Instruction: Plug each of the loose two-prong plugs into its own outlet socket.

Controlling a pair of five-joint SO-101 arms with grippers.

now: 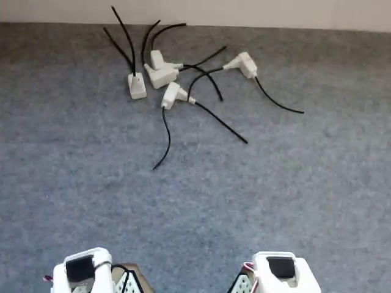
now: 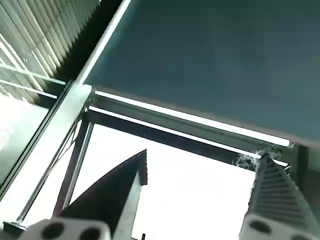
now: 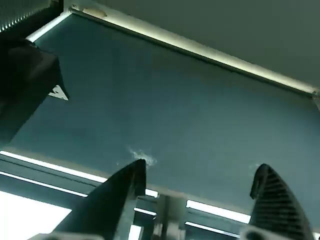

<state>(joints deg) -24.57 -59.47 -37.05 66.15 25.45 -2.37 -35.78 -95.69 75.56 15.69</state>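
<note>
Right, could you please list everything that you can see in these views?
table: one, grey, felt-like top, under everything
plug and socket pieces: five as far as I can tell, white, clustered at the far side
cords: several, black, trailing from those pieces
window blind: one, dark teal, in the room above
arms: two, white, at the near edge
left jaws: open, pointing up
right jaws: open, pointing up

Grey carpet-like surface (image 1: pixel 293 195) meets a pale wall (image 1: pixel 275 12) — perhaps a dark blind (image 3: pixel 175 100) over a bright window (image 2: pixel 200 190).
</note>
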